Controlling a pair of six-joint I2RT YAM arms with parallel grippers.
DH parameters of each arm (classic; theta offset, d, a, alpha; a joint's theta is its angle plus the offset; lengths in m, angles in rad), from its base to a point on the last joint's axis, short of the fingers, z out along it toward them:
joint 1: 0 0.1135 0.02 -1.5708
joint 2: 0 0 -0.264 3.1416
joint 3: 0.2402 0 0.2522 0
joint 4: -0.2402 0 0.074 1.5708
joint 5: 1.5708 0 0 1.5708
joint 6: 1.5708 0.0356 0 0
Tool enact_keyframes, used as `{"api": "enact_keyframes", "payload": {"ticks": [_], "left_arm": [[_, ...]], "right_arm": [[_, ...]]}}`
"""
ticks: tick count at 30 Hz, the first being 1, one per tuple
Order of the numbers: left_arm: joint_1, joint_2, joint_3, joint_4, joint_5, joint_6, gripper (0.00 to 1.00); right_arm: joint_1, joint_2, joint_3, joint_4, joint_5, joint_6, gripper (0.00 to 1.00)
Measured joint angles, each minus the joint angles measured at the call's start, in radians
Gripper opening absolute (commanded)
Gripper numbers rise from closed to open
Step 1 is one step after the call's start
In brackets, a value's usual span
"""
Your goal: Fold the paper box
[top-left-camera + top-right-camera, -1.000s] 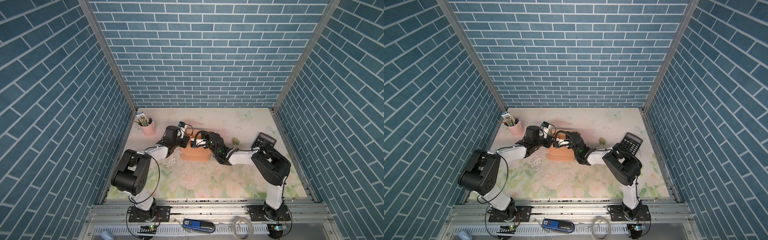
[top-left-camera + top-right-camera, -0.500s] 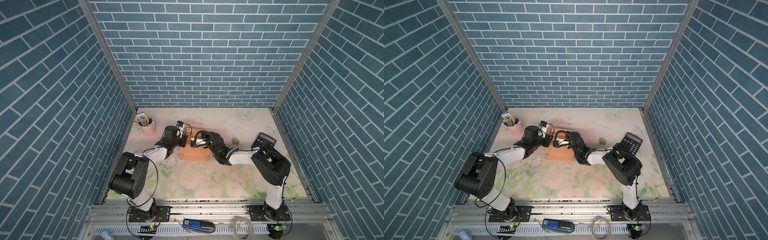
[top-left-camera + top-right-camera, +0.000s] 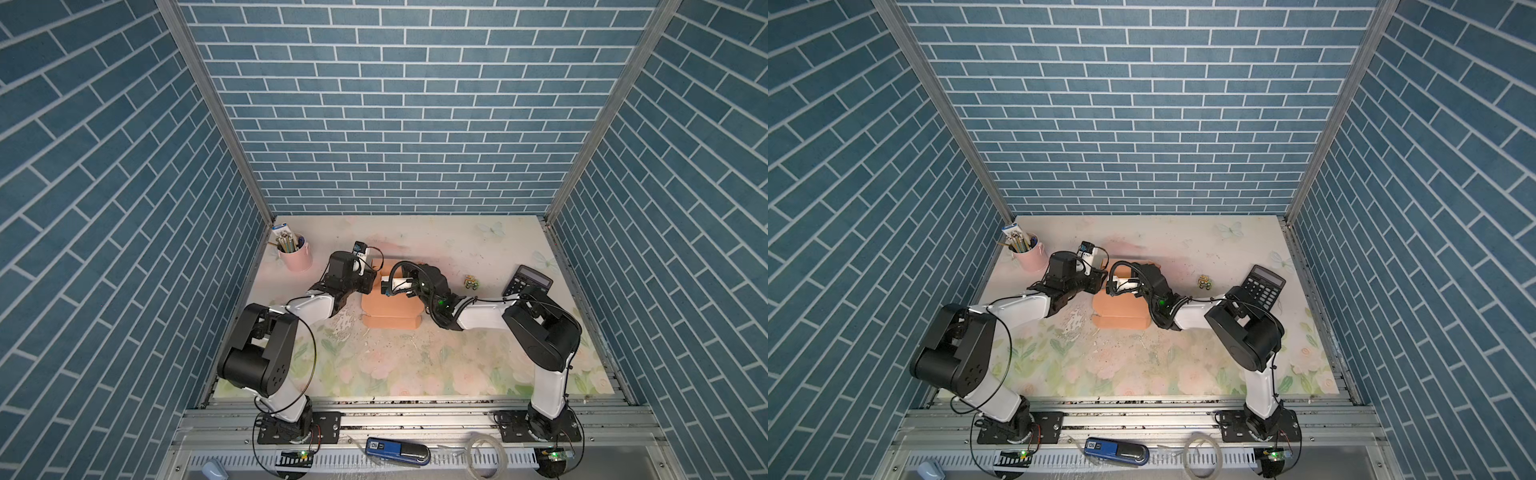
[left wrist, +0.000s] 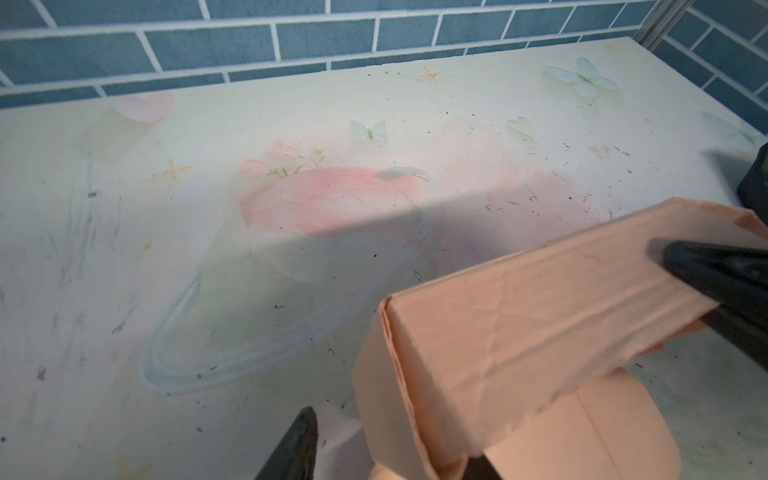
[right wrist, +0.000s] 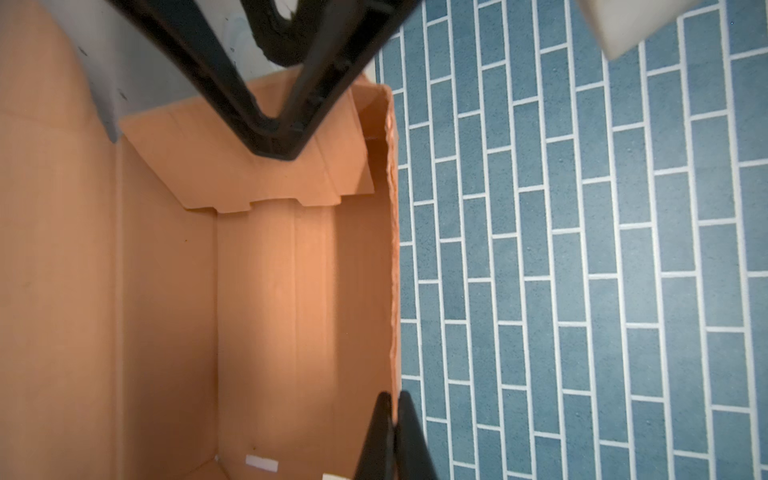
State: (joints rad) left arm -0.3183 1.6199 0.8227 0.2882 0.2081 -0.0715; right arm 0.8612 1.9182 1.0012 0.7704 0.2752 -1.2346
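Box: The paper box (image 3: 388,307) sits in the middle of the table (image 3: 415,365), between the two arms. It is half built, with a wall standing up and a front flap lying flat.
Right gripper: The right gripper (image 5: 395,415) is squeezed tight on the top edge of a standing wall.
Left gripper: The left gripper (image 4: 390,457) holds nothing. Its fingers (image 4: 297,444) stand apart on both sides of the box's corner.
Room: The front and the back of the table are wide and bare.
Edges: The pink cup (image 3: 296,257) is in the far left corner. The calculator (image 3: 528,282) is by the right edge, and the small toy (image 3: 471,283) is near it. None of them touch the box.
Hidden: In both top views the arms cover the fingers and the back of the box. The left gripper's other finger is mostly behind a flap.
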Motion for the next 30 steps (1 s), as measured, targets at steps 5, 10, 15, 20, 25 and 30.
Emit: {"api": "enact_keyframes", "payload": {"ticks": [5,10,15,20,25,30], "left_arm": [[0.0,0.012,0.002,0.014,0.006,-0.011,0.3],[-0.001,0.015,0.002,0.025,0.019,-0.026,0.21],[-0.002,0.015,0.002,0.024,0.024,-0.038,0.13],[-0.002,0.015,0.002,0.024,0.024,-0.051,0.08],[-0.002,0.015,-0.004,0.032,0.024,-0.063,0.01],[-0.003,0.015,-0.004,0.034,0.025,-0.071,0.0]], "right_arm": [[0.0,0.0,0.0,0.0,0.0,0.0,0.0],[0.0,0.0,0.0,0.0,0.001,0.001,0.0],[0.0,0.0,0.0,0.001,0.002,0.004,0.0],[0.0,0.0,0.0,0.002,0.006,0.005,0.0],[0.0,0.0,0.0,0.004,0.009,0.012,0.0],[0.0,0.0,0.0,0.004,0.01,0.034,0.02]]}}
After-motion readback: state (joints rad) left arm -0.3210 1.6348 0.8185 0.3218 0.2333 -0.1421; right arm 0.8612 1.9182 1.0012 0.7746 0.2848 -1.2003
